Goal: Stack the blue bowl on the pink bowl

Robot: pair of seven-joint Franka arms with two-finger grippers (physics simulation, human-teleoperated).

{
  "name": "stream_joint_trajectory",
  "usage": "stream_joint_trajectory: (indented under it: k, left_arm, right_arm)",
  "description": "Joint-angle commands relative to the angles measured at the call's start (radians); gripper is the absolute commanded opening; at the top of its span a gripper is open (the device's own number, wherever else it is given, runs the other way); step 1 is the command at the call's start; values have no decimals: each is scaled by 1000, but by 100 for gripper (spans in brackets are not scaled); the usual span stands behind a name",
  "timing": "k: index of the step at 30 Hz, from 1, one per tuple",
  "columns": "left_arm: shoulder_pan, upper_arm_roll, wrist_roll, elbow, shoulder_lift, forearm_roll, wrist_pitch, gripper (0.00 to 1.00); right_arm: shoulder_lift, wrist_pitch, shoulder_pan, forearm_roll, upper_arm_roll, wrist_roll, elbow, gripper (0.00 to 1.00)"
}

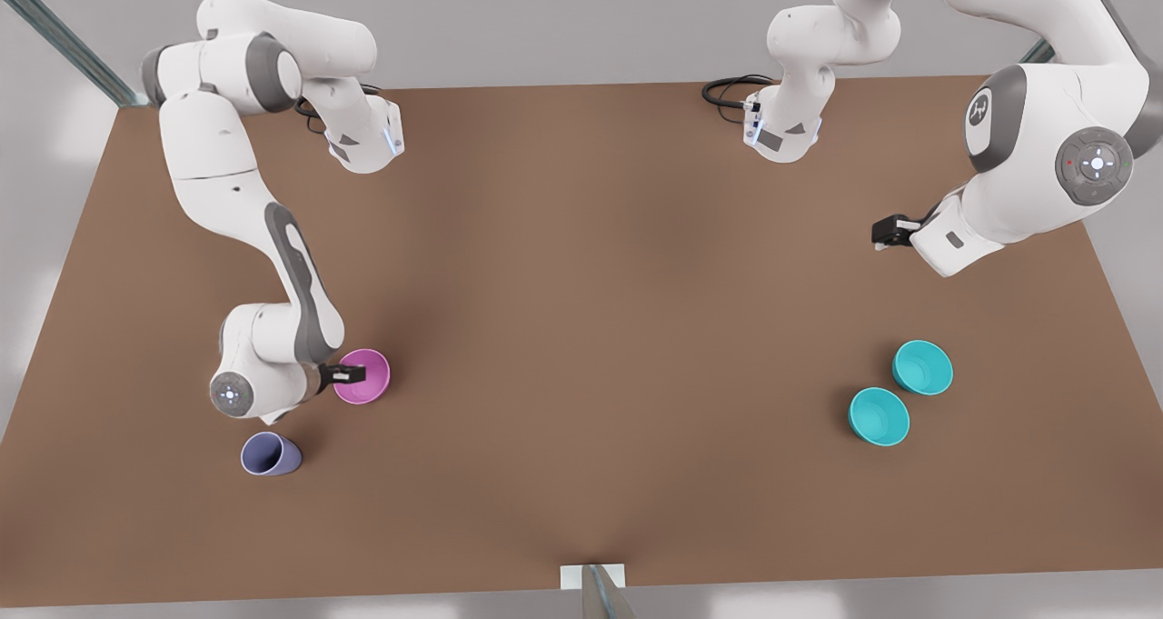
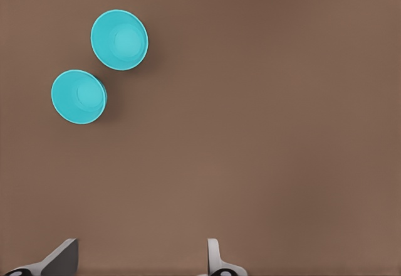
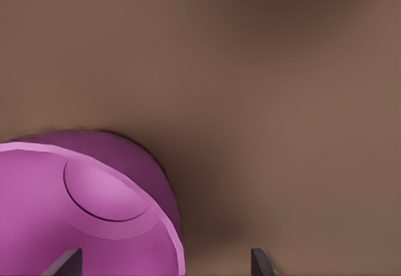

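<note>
The right tool (image 1: 352,374), fingers spread, straddles the magenta-pink plastic bowl's (image 1: 362,375) rim and may drag it. The left tool (image 1: 889,232), released, waits well apart from 2 teal-cyan plastic bowls (image 1: 922,367).

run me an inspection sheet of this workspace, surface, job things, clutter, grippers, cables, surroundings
surface: plain brown table, no marks seen.
job's things: pink bowl upright at the front view's left; two alike blue bowls upright and close together at the front view's right, nothing stacked.
clutter: lavender cup standing upright near the pink bowl.
grippers: right gripper open, low at the pink bowl's rim; left gripper open, raised, back from the blue bowls.
cables: black cable looped by an arm base at the table's far edge.
surroundings: grey floor, metal frame rails at the corners.
</note>
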Motion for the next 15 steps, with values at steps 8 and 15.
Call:
stream_joint_trajectory:
  k: [8, 15]
  left_arm:
    - [0, 0, 5, 0, -1, 1, -8, 100]
    - [0, 0, 3, 2, -3, 1, -17, 100]
  right_arm:
    - [-4, 74, -8, 7, 5, 153, -21, 32]
    - [-46, -48, -15, 68, 18, 90, 16, 21]
